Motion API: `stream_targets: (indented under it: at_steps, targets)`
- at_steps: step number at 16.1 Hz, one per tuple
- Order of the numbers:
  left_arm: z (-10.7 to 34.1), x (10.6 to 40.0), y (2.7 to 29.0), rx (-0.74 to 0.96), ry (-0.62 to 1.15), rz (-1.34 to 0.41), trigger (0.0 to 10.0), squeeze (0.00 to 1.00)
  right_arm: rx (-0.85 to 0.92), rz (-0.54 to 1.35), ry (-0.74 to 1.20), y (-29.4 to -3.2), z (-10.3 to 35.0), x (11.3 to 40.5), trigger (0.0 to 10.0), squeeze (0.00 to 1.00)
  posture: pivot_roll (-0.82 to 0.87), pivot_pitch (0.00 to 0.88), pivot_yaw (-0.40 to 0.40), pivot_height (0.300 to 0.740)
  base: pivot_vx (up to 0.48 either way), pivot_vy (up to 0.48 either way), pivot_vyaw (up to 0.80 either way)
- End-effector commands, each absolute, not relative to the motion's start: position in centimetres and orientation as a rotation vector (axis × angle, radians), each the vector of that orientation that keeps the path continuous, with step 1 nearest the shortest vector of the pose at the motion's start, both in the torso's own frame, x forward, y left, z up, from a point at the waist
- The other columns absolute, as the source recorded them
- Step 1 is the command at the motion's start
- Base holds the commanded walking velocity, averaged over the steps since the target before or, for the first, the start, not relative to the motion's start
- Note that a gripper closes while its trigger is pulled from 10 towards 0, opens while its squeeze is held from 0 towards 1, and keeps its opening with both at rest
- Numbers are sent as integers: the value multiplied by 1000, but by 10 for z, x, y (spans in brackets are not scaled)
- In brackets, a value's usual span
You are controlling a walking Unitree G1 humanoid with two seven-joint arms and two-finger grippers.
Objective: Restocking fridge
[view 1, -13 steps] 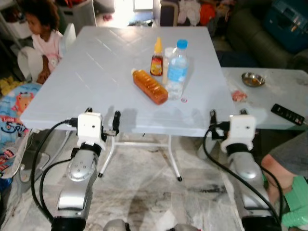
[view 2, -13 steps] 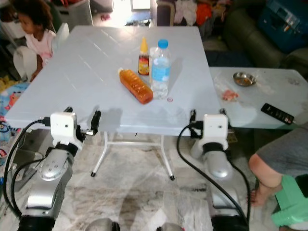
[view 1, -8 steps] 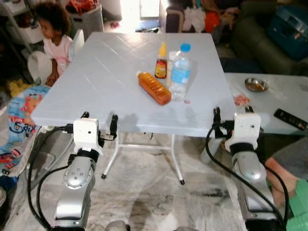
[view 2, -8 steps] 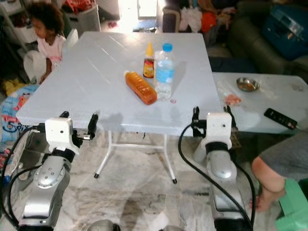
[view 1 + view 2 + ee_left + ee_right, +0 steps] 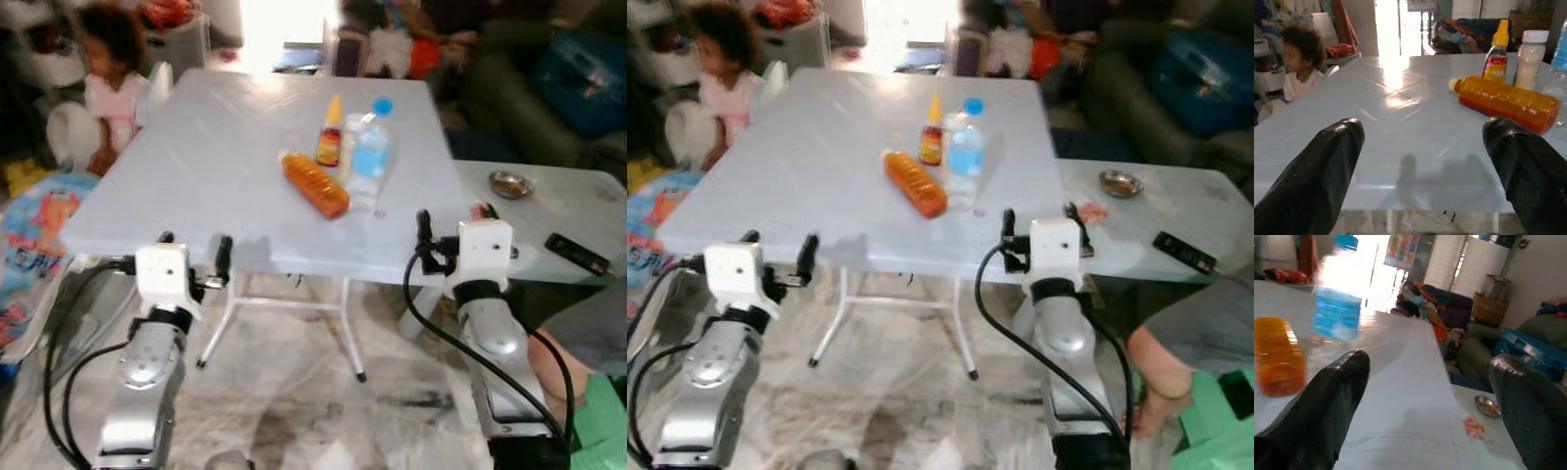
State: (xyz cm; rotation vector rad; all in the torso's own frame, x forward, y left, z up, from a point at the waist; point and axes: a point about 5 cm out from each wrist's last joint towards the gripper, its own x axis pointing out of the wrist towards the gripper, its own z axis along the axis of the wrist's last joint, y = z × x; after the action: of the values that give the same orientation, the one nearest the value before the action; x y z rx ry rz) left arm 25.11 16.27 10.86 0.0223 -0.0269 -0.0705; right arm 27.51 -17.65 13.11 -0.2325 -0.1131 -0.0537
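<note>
On the pale grey folding table (image 5: 196, 176) an orange juice bottle (image 5: 314, 183) lies on its side, its long axis running diagonally across the top: the small cap end points toward the table's far left, the base toward the near right edge. Just behind it stand three upright containers close together: a small sauce bottle with a yellow nozzle (image 5: 330, 135), a white-capped jar (image 5: 1530, 55) and a clear water bottle with a blue cap and label (image 5: 371, 155), which stands just beside the lying bottle's base end. In the head views the jar is largely hidden between the sauce bottle and the water bottle; the left wrist view shows it plainly, while the water bottle there is cut off at the frame edge. The left gripper (image 5: 192, 259) hovers at the table's near edge, well short of the bottles, its two black fingers (image 5: 1317, 171) spread wide with nothing between them. The right gripper (image 5: 1038, 221) is held at the near right corner, fingers (image 5: 1327, 396) likewise parted and empty; its wrist view is blurred, so the water bottle and orange bottle appear smeared. To the right a lower white table (image 5: 568, 211) carries a small metal bowl (image 5: 512, 183) and a black remote (image 5: 581, 254). A child (image 5: 103, 83) sits beyond the table's far left corner, and a person's bare leg (image 5: 1161, 362) shows at the lower right.
</note>
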Motion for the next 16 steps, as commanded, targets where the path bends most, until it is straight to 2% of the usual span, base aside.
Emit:
stream_targets:
  at_steps: [1, 6, 11, 13, 16]
  targets:
    - [114, 253, 156, 9, -45, -99, 10000, 0, -243, -66, -118, -182, 136, 276, 10000, 0, -5, 0, -12, 740, 326, 0, 0]
    - [115, 254, 153, 5, -42, -118, 10000, 0, -209, -38, -122, -180, 137, 279, 10000, 0, -5, 0, -8, 740, 322, 0, 0]
    - [117, 257, 153, 6, -47, -115, 10000, 0, -212, -9, -129, -175, 138, 281, 10000, 0, 0, 0, -13, 740, 317, 0, 735]
    - [117, 259, 153, 6, -45, -98, 10000, 0, -207, 4, -126, -172, 137, 282, 10000, 0, 1, 0, -13, 740, 0, 0, 622]
    - [119, 260, 153, 4, -50, -96, 10000, 0, -202, 22, -114, -169, 134, 282, 10000, 0, -1, 0, -13, 740, 0, 0, 0]
